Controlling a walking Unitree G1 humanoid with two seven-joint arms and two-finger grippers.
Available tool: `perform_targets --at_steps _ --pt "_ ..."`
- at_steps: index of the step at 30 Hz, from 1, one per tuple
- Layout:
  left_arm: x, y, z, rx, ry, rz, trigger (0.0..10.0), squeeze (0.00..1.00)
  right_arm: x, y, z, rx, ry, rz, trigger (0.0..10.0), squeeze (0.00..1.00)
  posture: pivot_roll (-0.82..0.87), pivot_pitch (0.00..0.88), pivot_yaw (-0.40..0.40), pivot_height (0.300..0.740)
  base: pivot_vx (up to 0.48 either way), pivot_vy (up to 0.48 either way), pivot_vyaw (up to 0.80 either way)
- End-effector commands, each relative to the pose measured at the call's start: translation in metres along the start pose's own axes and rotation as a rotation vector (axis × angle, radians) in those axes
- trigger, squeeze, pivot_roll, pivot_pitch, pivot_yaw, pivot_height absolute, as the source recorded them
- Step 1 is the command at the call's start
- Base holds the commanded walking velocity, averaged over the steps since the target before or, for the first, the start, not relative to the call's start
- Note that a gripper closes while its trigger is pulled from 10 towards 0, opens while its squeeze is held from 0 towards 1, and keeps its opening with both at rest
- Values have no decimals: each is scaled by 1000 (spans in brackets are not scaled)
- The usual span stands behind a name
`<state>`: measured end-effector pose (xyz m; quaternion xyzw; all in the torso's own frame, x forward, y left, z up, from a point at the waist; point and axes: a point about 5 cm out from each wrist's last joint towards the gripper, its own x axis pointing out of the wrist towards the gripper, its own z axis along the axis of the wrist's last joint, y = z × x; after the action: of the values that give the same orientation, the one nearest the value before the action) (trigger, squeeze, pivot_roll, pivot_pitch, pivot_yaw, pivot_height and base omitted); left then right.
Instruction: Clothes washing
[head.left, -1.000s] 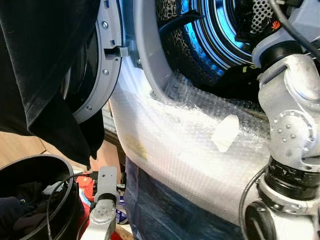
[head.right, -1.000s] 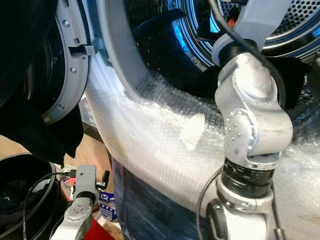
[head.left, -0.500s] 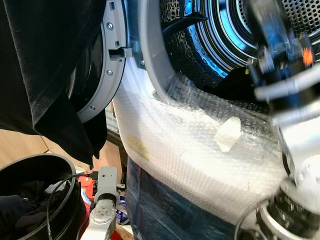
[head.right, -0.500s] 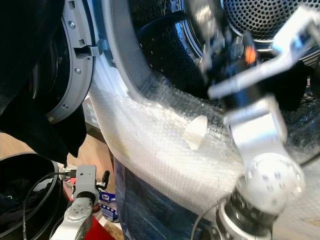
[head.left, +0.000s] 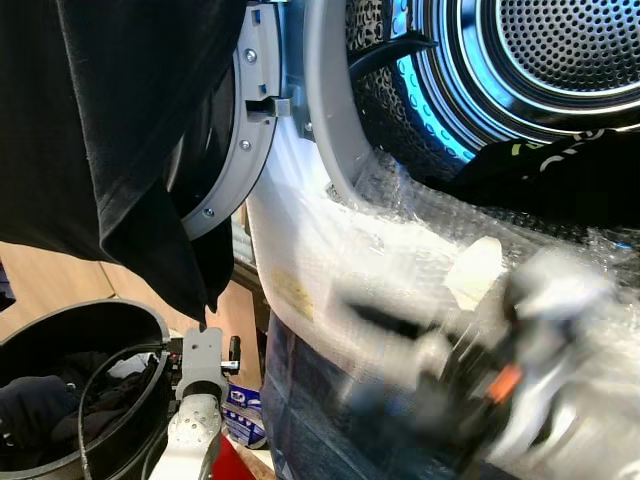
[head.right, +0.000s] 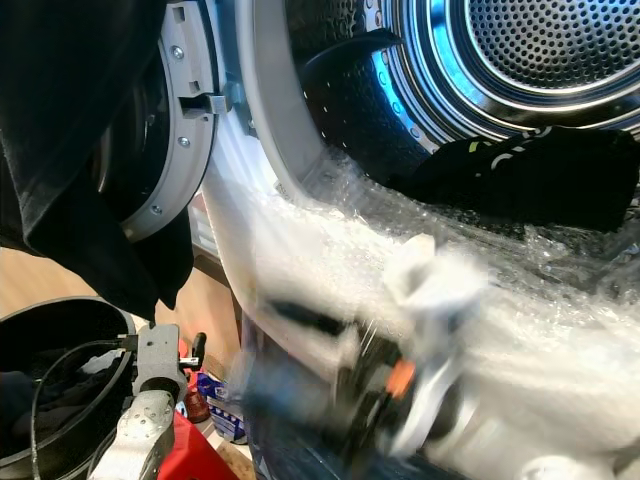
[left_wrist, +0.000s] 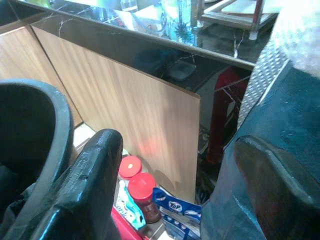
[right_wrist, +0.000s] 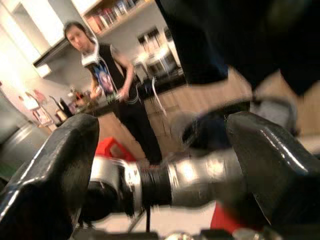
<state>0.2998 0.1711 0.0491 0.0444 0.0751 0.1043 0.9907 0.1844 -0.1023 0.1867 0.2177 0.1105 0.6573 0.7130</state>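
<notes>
"ToP" in blue on the blue-and-white packet (left_wrist: 186, 212) beside the red-capped bottle (left_wrist: 145, 195).

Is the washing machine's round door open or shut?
Open: the grey-rimmed door is swung aside, exposing the perforated steel drum.

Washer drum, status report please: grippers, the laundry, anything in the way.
Both grippers open, empty. Dark garment lies at the drum mouth; more clothes in the black basket. Black cloth hangs over the open door.
</notes>
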Motion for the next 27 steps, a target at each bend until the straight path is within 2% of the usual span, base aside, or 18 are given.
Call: perform_targets --at_steps 1,2,4,6,8,9,10,12,14,16,17,20,21,23,27 --pt "1 1 7 -3 -35 14 10000 0 -2 -4 -4 -9 8 -8 10000 0 -105 11 -28 740 0 0 0" --pt "1 4 8 0 -40 26 10000 0 -6 -5 -16 44 15 3 10000 0 -99 10 -26 740 0 0 0" --pt "2 7 8 3 -44 37 10000 0 -11 -7 -28 72 35 2 10000 0 -99 10 -26 740 0 0 0" --pt "2 10 8 7 -47 47 10000 0 -20 -19 -48 115 67 -49 10000 0 -99 10 -26 740 0 0 0" --pt "1 12 8 10 -49 59 10000 0 -42 -44 -94 217 153 -235 10000 0 -84 13 -28 740 0 0 0" --pt "1 12 8 10 -49 59 10000 0 -42 -44 -94 217 153 -235 10000 0 -84 13 -28 740 0 0 0" --pt "1 13 8 10 -52 66 10000 0 -53 -53 -113 266 177 -329 10000 0 -72 13 -32 740 0 0 0" --pt "1 14 9 9 -53 70 10000 0 -57 -56 -121 280 192 -369 10000 0 -72 13 -32 740 0 0 0" --pt "1 17 8 9 -51 81 10000 0 -74 -69 -146 348 197 -520 10000 0 -71 17 -30 740 0 0 0" --pt "0 17 7 10 -50 80 10000 0 -81 -74 -154 373 191 -574 10000 0 -73 17 -30 740 0 0 0" --pt "0 16 7 11 -48 79 10000 0 -93 -84 -170 432 181 -710 10000 0 -75 15 -26 740 0 0 0" --pt "-1 16 7 12 -49 80 10000 0 -105 -91 -190 483 178 -857 10000 0 -68 15 -22 740 0 0 0" --pt "-1 16 7 12 -49 80 10000 0 -105 -91 -190 483 178 -857 10000 0 -68 15 -22 740 0 0 0" --pt "-2 17 7 13 -48 81 10000 0 -112 -94 -211 518 226 -957 10000 0 -61 13 -18 740 0 0 0" --pt "-3 19 6 16 -47 82 10000 0 -113 -93 -228 523 284 -1035 10000 0 -58 16 -15 740 0 0 0"
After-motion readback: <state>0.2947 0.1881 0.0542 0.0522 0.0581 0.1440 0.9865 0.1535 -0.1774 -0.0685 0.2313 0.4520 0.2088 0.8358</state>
